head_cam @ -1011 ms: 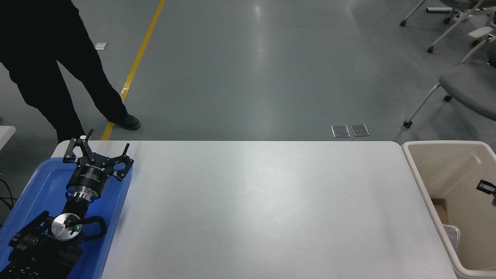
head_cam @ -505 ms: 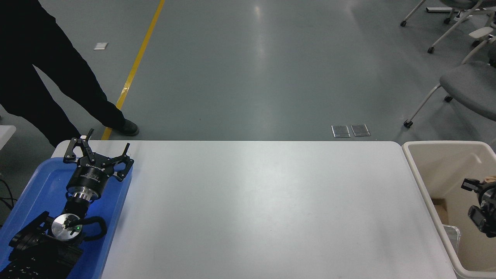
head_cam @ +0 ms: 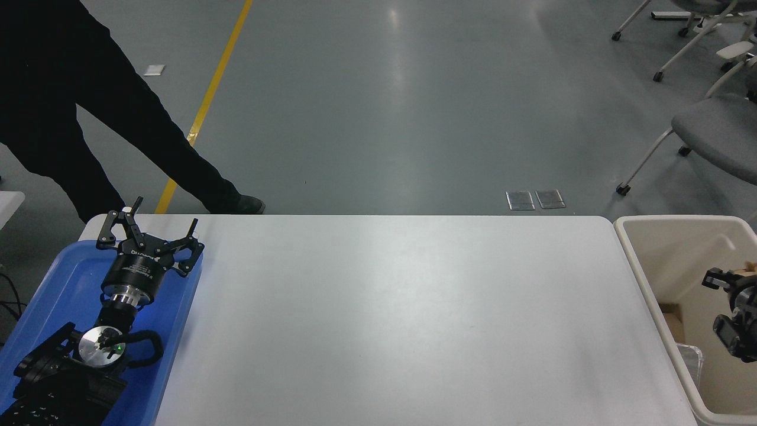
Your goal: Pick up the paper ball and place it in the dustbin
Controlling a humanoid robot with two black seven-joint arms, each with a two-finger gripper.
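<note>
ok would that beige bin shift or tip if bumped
The dustbin looks like nearly empty plastic, so probably light and apt to shift. Its broad rectangular shape suggests sliding, not tipping. The thick rim likely keeps it stiff.

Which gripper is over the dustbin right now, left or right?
The right black gripper, at the picture's right edge, hangs over the large cream-beige plastic dustbin. The left black gripper sits parked above the flat blue tray at the table's far-left corner.
</note>
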